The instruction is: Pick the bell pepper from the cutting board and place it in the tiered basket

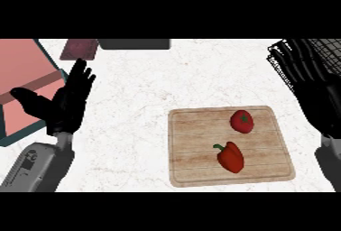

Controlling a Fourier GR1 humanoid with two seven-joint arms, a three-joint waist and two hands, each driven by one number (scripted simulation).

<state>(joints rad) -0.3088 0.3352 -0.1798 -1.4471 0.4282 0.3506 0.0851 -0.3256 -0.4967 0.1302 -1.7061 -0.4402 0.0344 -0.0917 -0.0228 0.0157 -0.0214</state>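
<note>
On the square pale wooden cutting board [230,146], lying toward the near edge: the red bell pepper with a green stem [230,156], untouched, with a rounder red tomato-like fruit [242,121] sitting just beyond it and apart from it. Nothing done yet, judging by this layout; grasping, lifting, carrying and placing all remaining. Standing at the far right corner of the white marbled table [140,94]: the black wire tiered basket [303,56], partly hidden (contents not visible). Hovering at the right edge, in front of that basket: the right hand [320,106], fingers straight and relaxed, holding nothing, well apart from the pepper. Resting at the left, fingers up and spread, thumb out: the left hand [66,106], also holding nothing, overlapping a pink flat object with a teal edge [23,81].
</note>
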